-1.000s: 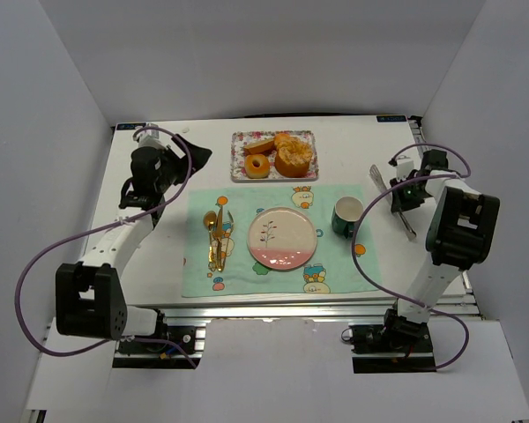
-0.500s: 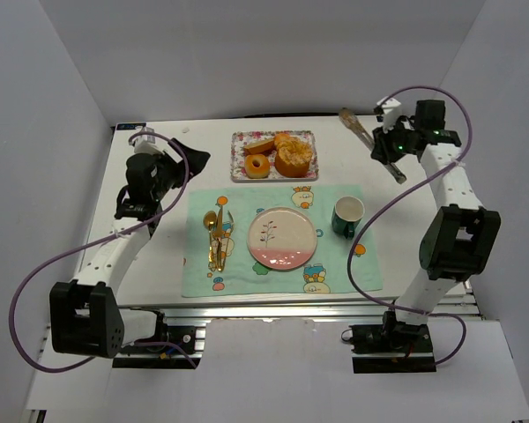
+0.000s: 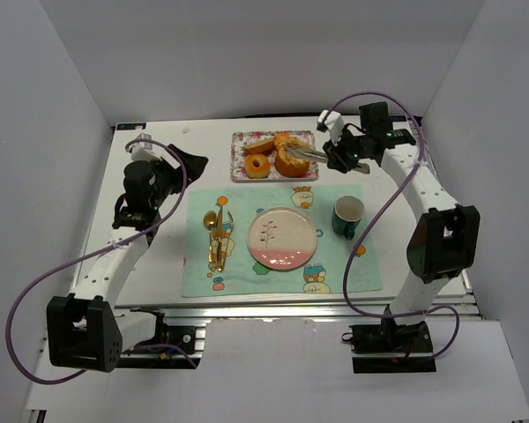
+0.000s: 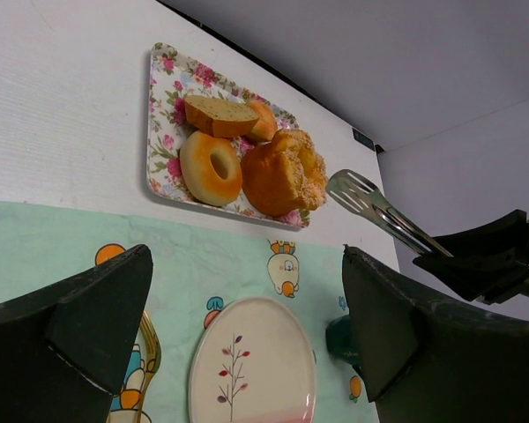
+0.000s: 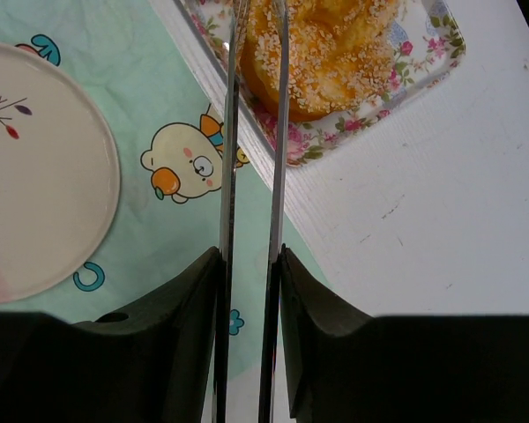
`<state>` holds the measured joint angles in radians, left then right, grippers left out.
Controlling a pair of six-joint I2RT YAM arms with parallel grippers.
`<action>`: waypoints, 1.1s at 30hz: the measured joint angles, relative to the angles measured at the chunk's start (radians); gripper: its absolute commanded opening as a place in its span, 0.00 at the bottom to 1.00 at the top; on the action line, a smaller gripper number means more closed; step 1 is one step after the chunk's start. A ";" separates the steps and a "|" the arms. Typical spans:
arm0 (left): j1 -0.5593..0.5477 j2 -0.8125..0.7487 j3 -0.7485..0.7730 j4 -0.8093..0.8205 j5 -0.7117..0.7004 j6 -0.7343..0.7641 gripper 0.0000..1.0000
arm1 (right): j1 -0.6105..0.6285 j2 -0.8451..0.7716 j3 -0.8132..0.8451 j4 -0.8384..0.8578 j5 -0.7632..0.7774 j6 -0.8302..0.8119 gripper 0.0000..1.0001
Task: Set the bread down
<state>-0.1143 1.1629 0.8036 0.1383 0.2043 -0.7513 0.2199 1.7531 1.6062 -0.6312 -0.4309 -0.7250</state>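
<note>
Several breads lie on a floral tray (image 3: 238, 168): a ring donut (image 3: 257, 165), a sesame bun (image 3: 291, 160) and a slice (image 3: 261, 144). My right gripper (image 3: 342, 154) is shut on metal tongs (image 3: 316, 155), whose tips reach over the sesame bun. In the right wrist view the tongs (image 5: 227, 176) run up between my fingers to the bun (image 5: 335, 53), with the arms slightly apart. The pink and white plate (image 3: 282, 238) on the green mat is bare. My left gripper (image 3: 181, 167) is open and holds nothing, left of the tray. The left wrist view shows the tray (image 4: 159, 167) and plate (image 4: 251, 370).
A green cup (image 3: 346, 217) stands right of the plate, below my right arm. A gold fork and spoon (image 3: 216, 238) lie left of the plate on the mat (image 3: 335, 269). White walls close in the table on three sides.
My right arm has swung from the table's right edge up and left, bringing the tongs over the bread tray. My left gripper has hardly moved.
</note>
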 measured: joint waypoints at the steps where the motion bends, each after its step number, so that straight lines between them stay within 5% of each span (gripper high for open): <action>1: 0.000 -0.001 -0.004 0.002 -0.003 -0.001 0.97 | 0.008 0.000 0.000 0.000 0.006 -0.009 0.38; 33: -0.004 0.014 -0.027 0.024 -0.007 -0.008 0.98 | 0.097 0.030 -0.019 0.052 0.249 -0.167 0.47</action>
<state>-0.1184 1.1770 0.7765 0.1623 0.1974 -0.7593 0.3164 1.7828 1.5871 -0.5789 -0.1822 -0.8925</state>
